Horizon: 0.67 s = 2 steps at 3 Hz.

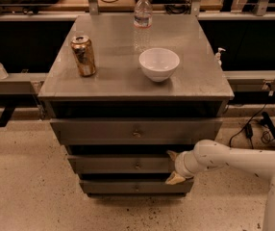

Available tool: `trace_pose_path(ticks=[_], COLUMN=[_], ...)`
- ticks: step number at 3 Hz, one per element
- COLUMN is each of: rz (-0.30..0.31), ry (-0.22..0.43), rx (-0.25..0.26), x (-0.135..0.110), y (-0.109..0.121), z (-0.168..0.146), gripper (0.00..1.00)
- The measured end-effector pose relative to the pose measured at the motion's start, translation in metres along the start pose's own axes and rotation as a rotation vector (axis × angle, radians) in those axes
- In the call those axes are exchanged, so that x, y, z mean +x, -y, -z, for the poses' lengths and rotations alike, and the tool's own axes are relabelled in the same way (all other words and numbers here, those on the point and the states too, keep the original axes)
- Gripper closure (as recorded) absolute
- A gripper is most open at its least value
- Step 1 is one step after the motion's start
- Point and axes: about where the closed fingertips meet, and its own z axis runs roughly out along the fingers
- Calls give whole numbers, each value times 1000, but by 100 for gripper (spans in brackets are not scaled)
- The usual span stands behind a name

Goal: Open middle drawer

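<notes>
While its white robot arm [238, 159] reaches in from the right, the two-finger gripper [173, 166] sits at the right end of the middle drawer [123, 164], a wide, shallow grey metal drawer, second of three. The gripper's tan fingers [175, 178] stand apart, one at the drawer front's upper edge and one at its lower; whether they press on it cannot be told. The drawer's small round knob [137, 166] lies to the gripper's left. The grey top drawer [104, 131] runs above the gripper, the lowest drawer [128, 186] just beneath. Higher up, the flat grey metal cabinet top [195, 76] carries a gold drink can [83, 55], a round white bowl [159, 64] and a clear plastic water bottle [143, 18]. Speckled beige floor [27, 186] spreads below, with black cables [245, 129] trailing to the right.
</notes>
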Motion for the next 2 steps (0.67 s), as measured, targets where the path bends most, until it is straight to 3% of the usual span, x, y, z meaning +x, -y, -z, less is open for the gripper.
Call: trace_pose_path(ticks=[1, 2], rz=[-36, -36], ry=[56, 56], rx=[-22, -22], x=[-13, -14], y=[-21, -21], z=[3, 4], gripper=[71, 94])
